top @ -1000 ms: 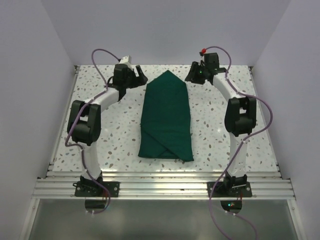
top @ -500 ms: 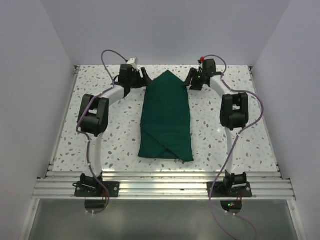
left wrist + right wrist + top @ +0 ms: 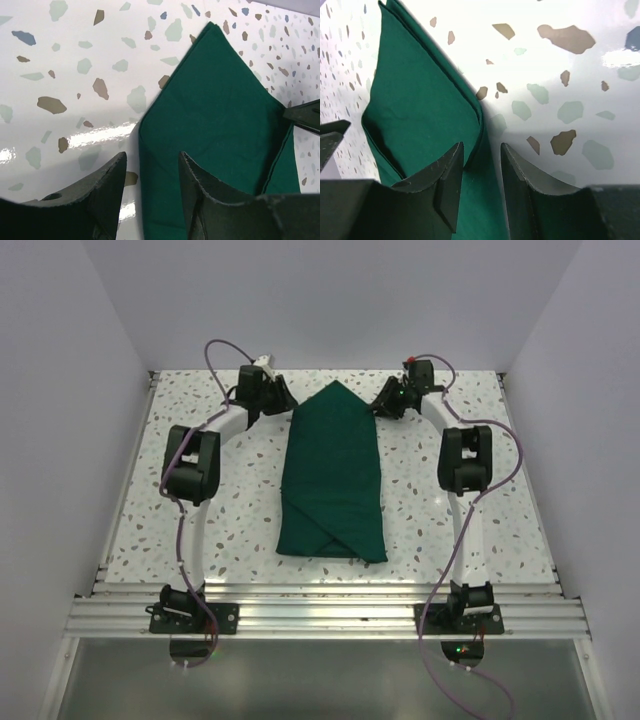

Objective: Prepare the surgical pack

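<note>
**Two claws poised at the far shoulders of a folded green surgical pack**

I am looking down on a white, speckled bench [image 3: 440, 530] enclosed by plain pale walls. The surgical pack [image 3: 332, 475] is lying in the middle of it. It is a dark green cloth folded into a long bundle, running from near the arms' bases toward the far wall. Its far end is tapering to a point, and its near end is showing overlapping diagonal folds.

Both arms are curving outward and then inward, and purple cables [image 3: 215, 355] are looping over them. The left claw [image 3: 283, 400] is sitting at the pack's far left shoulder. The right claw [image 3: 385, 400] is sitting at the far right shoulder, so the pointed end is lying between them.

From the left wrist camera, I am seeing two dark fingers [image 3: 107, 185] standing apart. The pack's folded left edge is running up through the gap between them, with glossy bench showing beside it. The claw is released and not pinching the cloth.

From the right wrist camera, I am seeing much the same. The fingers [image 3: 520, 180] are parted, and the cloth's layered right edge is passing between them. This claw is also released, with nothing clamped in it.

In each wrist view, a dark tip is peeking in at the frame's edge, beyond the cloth.
</note>
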`<state>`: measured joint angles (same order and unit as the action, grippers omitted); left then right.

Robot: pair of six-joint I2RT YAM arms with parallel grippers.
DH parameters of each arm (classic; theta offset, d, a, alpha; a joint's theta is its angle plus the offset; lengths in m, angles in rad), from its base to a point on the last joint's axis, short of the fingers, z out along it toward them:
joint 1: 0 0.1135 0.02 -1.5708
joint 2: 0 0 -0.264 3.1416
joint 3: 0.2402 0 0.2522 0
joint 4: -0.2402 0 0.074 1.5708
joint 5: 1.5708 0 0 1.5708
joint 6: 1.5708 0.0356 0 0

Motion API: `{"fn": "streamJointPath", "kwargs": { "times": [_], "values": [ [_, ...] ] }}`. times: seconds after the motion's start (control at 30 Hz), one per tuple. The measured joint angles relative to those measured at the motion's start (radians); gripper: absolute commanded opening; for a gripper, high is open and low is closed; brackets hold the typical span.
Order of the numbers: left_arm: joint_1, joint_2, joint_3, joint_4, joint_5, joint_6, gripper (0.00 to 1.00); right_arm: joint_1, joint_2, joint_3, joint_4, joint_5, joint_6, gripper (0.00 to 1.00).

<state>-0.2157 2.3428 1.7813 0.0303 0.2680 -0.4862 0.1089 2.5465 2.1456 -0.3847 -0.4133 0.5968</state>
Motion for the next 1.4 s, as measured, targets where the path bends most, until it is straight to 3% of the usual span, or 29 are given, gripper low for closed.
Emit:
{"fn": "streamJointPath", "kwargs": {
  "times": [0.1, 0.17, 0.33, 0.67, 0.83, 1.17, 1.4],
  "values": [
    [0.014, 0.019, 0.010, -0.019, 0.020, 0.000, 0.53, -0.006, 0.006, 0.010, 0.000, 0.001, 0.014, 0.41],
    [0.020, 0.027, 0.017, -0.039, 0.034, 0.000, 0.62, -0.011, 0.007, 0.012, 0.000, 0.001, 0.018, 0.41],
    [0.024, 0.029, 0.018, -0.071, 0.052, 0.008, 0.65, -0.014, 0.009, 0.013, 0.001, -0.001, 0.024, 0.41],
    [0.023, 0.098, 0.129, -0.150, 0.055, 0.005, 0.52, -0.016, 0.014, 0.014, 0.007, -0.006, 0.032, 0.35],
    [0.024, 0.164, 0.253, -0.218, 0.058, -0.013, 0.49, -0.016, 0.015, 0.014, 0.007, -0.006, 0.035, 0.32],
    [0.018, 0.204, 0.337, -0.292, 0.051, -0.027, 0.44, -0.016, 0.017, 0.014, 0.006, -0.006, 0.048, 0.28],
    [-0.007, 0.204, 0.346, -0.322, -0.011, -0.015, 0.29, -0.013, 0.017, 0.014, 0.005, -0.006, 0.048, 0.26]
  ]
}}
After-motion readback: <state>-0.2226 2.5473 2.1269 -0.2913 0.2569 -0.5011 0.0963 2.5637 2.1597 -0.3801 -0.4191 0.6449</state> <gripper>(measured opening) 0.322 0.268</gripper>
